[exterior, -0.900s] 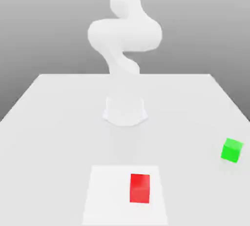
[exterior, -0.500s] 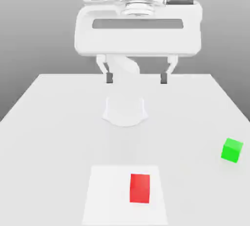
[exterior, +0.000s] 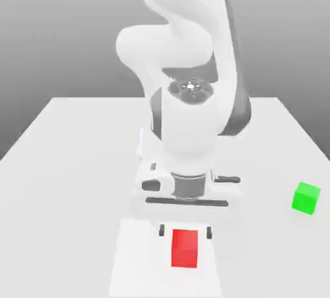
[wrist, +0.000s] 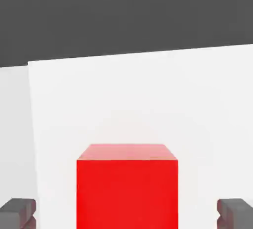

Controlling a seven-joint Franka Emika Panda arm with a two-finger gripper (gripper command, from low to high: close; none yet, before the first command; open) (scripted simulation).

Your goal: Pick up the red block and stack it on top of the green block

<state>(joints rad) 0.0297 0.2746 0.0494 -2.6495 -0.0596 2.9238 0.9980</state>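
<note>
The white arm (exterior: 187, 97) bends forward and down over the bench (exterior: 71, 161), with its gripper (exterior: 185, 231) pointing at the bench top close to the near edge. The two dark fingertips (exterior: 162, 230) stand wide apart, one on each side of the red block (exterior: 184, 248), and nothing is held between them. In the hand view the same fingertips (wrist: 19, 212) show at the two sides with clear gaps between them and the red block (wrist: 127, 186), so they are not touching it.

The red block sits flat on a brighter white square patch (exterior: 138, 258) on the bench, near the middle of the near edge. In the exterior view the fingertips reach about to the level of the block's upper part; how far down its sides they reach cannot be told.

The green block (exterior: 306, 198) rests on the bare bench well apart from the red one, close to the edge on the exterior view's right. It is turned a little, with one corner toward the near edge.
</note>
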